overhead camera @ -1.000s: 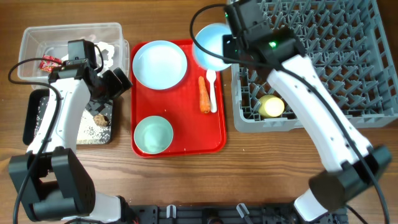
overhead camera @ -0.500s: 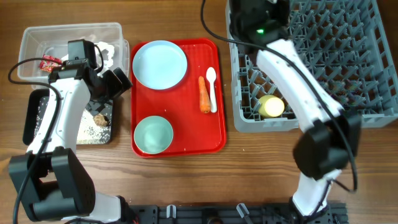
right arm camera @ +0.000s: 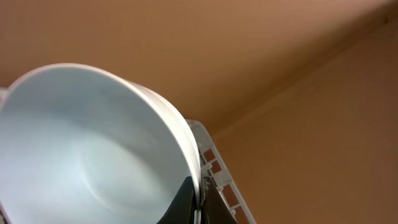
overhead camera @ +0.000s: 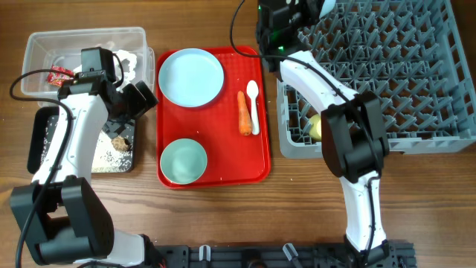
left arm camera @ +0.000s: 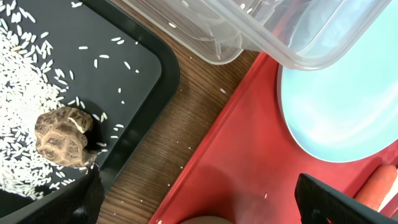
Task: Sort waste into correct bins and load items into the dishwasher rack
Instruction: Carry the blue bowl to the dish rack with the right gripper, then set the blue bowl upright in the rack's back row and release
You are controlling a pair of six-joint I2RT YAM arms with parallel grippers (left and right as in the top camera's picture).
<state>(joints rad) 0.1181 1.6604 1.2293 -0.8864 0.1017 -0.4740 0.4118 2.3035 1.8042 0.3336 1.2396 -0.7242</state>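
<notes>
Grey plastic rack [overhead camera: 416, 74], wooden table [overhead camera: 223, 216]

Top-down view plus two close wrist views.
Overhead looks straight down on the whole table [overhead camera: 223, 216]; left wrist faces down, close, sharing the black tray [left arm camera: 140, 68], red serving tray [left arm camera: 249, 168] and plate [left arm camera: 342, 106] at 10 o'clock; right wrist tilts upward, hard against the pale blue bowl [right arm camera: 93, 155].

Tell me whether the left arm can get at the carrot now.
Probably yes: the left gripper is open and empty by the red tray, and the carrot lies uncovered there.
</notes>
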